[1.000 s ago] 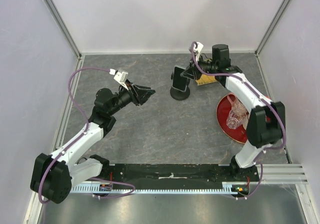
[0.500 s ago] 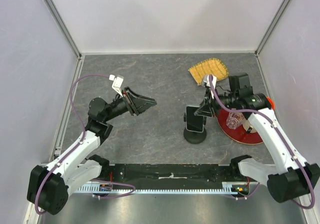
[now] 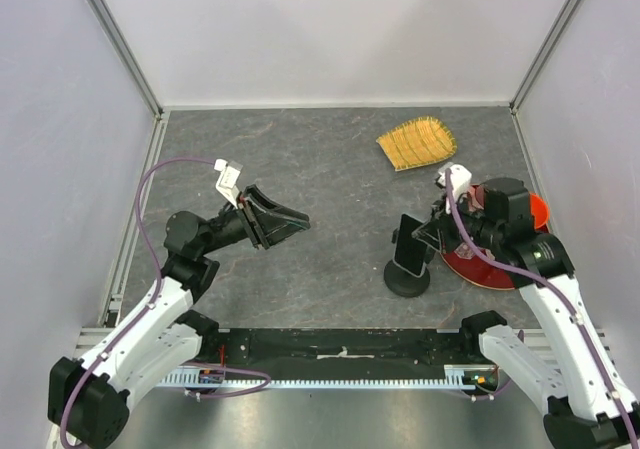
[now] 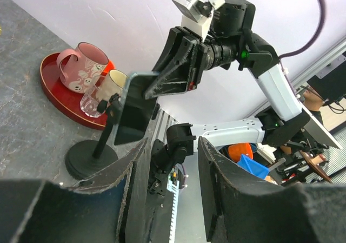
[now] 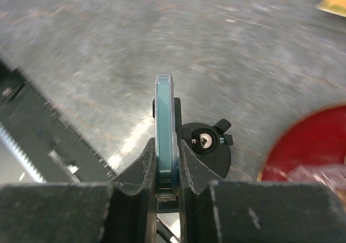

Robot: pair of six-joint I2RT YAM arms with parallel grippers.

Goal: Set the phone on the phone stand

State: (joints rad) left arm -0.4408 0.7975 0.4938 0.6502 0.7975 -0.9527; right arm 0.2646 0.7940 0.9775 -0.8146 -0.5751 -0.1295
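Top external view: the right gripper is pinched shut on the phone and holds it standing up right over the phone stand. The stand's round foot sits on the gray table, near the front and just beside the red plate. From the left wrist view, the back of the phone looks like it touches the little clip on top of the post. I cannot tell if it sits all the way in.

The phone is thin, flat and stiff — it will not bend. It looks light and smooth, so I think it could slip if the fingers let go too soon. The right wrist view shows the fingers squeezing its two flat faces near one end. That seems a good place to hold, and the phone is already in the clip.

The stand looks tippy — a thin post on a small foot — so a hard push could knock it over.

The left gripper hangs well apart, fingers part open, with nothing in them. On the plate stand a pink mug, a cream mug and a clear glass, close behind the stand. A yellow woven mat lies far back. I see nothing between the phone and the clip.
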